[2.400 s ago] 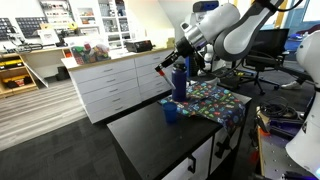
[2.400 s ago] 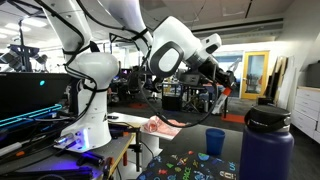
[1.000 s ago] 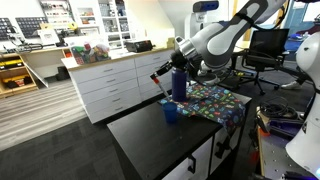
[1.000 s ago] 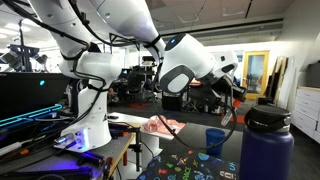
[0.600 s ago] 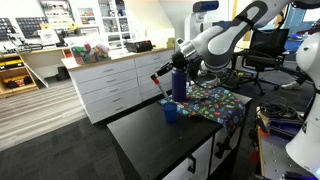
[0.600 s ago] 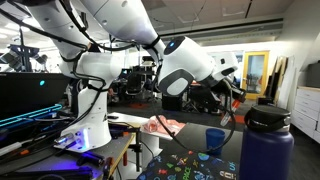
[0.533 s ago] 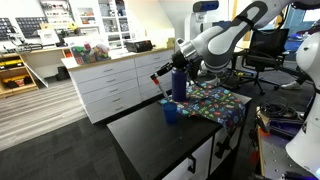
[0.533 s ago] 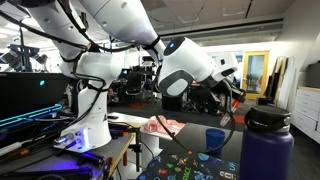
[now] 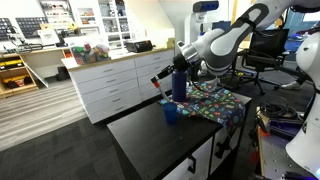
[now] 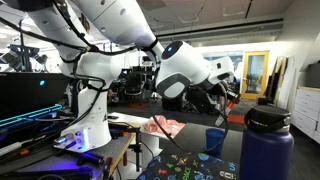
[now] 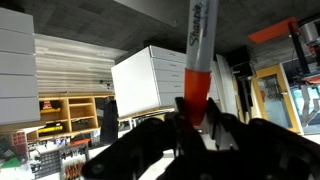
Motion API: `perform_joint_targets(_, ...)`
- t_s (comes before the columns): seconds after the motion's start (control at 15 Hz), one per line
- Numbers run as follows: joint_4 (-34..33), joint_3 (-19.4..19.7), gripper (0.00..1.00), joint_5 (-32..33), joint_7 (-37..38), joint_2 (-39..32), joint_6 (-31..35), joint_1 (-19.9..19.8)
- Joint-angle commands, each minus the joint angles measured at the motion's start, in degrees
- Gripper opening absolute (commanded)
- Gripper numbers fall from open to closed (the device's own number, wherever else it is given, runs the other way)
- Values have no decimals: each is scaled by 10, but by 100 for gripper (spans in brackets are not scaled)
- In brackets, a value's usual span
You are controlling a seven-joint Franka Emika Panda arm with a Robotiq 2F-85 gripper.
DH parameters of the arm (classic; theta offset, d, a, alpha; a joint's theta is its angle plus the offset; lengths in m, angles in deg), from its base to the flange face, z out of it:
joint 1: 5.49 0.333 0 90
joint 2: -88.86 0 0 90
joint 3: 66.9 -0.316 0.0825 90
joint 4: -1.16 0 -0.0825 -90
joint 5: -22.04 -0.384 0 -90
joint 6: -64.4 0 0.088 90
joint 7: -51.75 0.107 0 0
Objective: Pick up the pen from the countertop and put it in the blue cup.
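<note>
The tool (image 9: 163, 77), clamped on the short white pen with a red end (image 11: 196, 50), has come down closer to the small blue cup (image 9: 171, 113), so the drop looks near

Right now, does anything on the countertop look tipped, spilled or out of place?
Nothing stands out. The blue cup and the bottle stand upright, no spill shows, and the pen is gripped in the tool.
</note>
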Motion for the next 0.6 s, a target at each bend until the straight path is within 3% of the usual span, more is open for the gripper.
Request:
perform_joint_targets(0.0,21,-4,5,2,-20,26,0,-15)
perform_joint_targets(0.53,37,19,5,26,-57,44,0,-32)
